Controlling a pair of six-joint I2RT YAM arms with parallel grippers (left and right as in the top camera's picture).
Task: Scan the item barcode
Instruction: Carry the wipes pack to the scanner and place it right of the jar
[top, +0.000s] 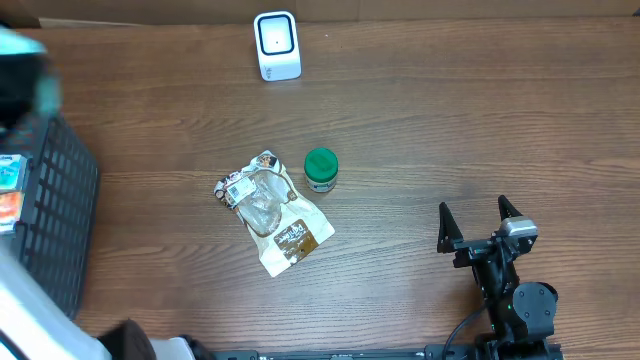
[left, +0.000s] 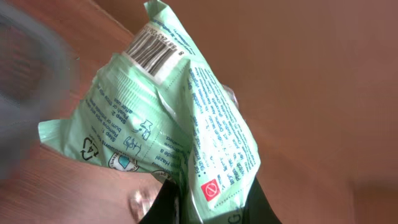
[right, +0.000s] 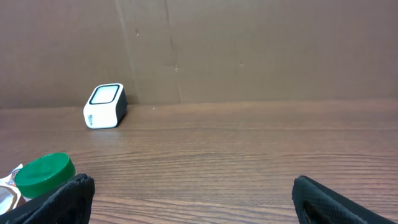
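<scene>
Right gripper — found at the near edge of the wooden table, well in front of the barcode scanner and to its right. The jaws are spread fully wide and nothing is held between them.

Left gripper — clamped tight on the lower end of a pale green packet. The packet is held up off the wood, crumpled, with its barcode at the upper end, turned toward the wrist camera. It is well to the scanner's left.

Clear pouch — brown-labelled, laid flat mid-table, well in front of the scanner.

Green-lidded jar — stood upright, in front of the scanner and slightly to its right, just beside the pouch.

Black mesh basket — set at the left edge, well to the scanner's left.

The scanner itself, white, is stood at the far edge.
</scene>
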